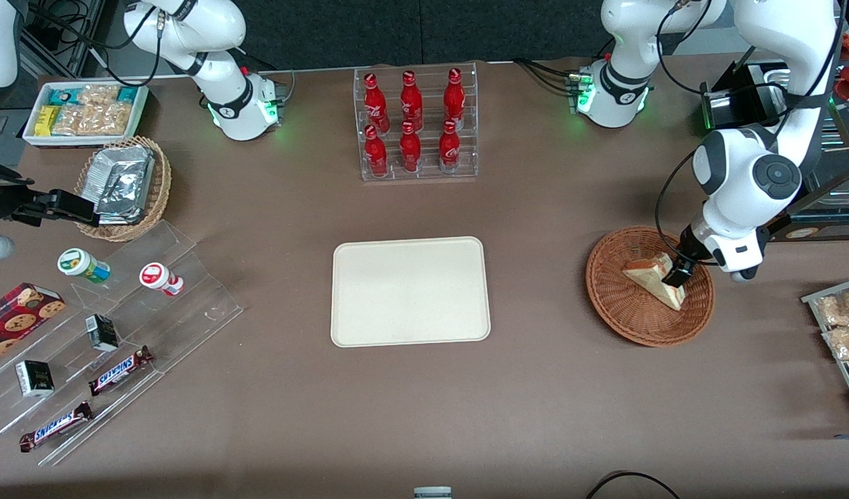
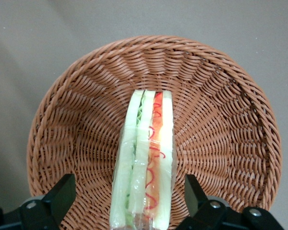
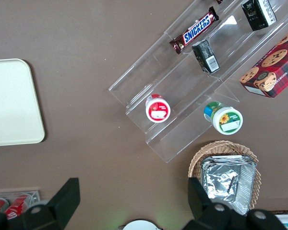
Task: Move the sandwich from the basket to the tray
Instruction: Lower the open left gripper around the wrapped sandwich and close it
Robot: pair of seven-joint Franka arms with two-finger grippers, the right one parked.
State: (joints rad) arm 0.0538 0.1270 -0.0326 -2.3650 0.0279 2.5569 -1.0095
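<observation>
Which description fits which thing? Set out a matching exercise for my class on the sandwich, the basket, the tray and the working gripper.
Things:
1. sandwich
2. basket
3. tray
4. gripper

Descriptions:
A. cream-white, nothing on it
B. open, fingers above the wedge
C. reddish-brown wicker, toward the working arm's end
D. lying in the wicker bowl, filling edge showing

Pairs: 1-D, 2-C, 3-A, 4-B

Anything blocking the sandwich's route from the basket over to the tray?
Nothing visible. Bare table lies between the basket and the tray. The claw is open, hovering above the sandwich in the basket.
</observation>
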